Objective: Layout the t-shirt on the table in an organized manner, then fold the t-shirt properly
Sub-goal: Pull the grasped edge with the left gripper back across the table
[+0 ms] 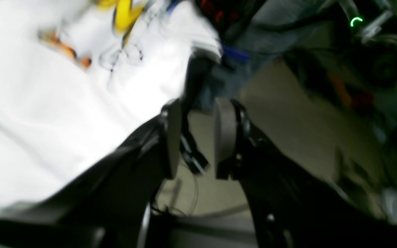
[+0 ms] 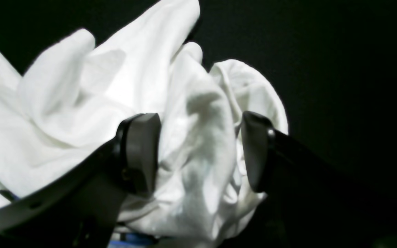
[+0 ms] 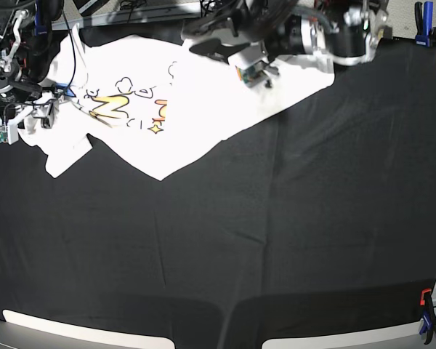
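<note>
Left wrist view first: your left gripper (image 1: 195, 137) has its pads parted with nothing between them, just floor and cables showing through the gap. The picture is badly smeared, so how wide it stands is hard to call. The t-shirt (image 1: 47, 113) fills everything from nine o'clock up to eleven, with yellow and orange print blurred at the top. The cloth lies off to the side of the pads, not in them.

Right wrist view now: your right gripper (image 2: 200, 153) is part open, and a bunched ridge of white fabric rises straight up through the gap, between the two pads. The folds run from six o'clock up toward twelve, along the line of the fingers. The pads press on the cloth from both sides, so I'd call it gripping, not straddling.

Base view: the shirt sprawls across the far left of the table (image 3: 291, 240), rumpled, print side up, its long axis running from nine o'clock to about two. The right arm's gripper (image 3: 18, 120) sits at the nine o'clock end, over the bunched edge. The left arm's gripper (image 3: 251, 69) hovers at twelve, above the middle of the far edge. So only the right arm is at an end, and it is the better placed: it already has hold of that ridge. Your left needs to drop toward the fabric at its ten o'clock before any pinch.
</note>
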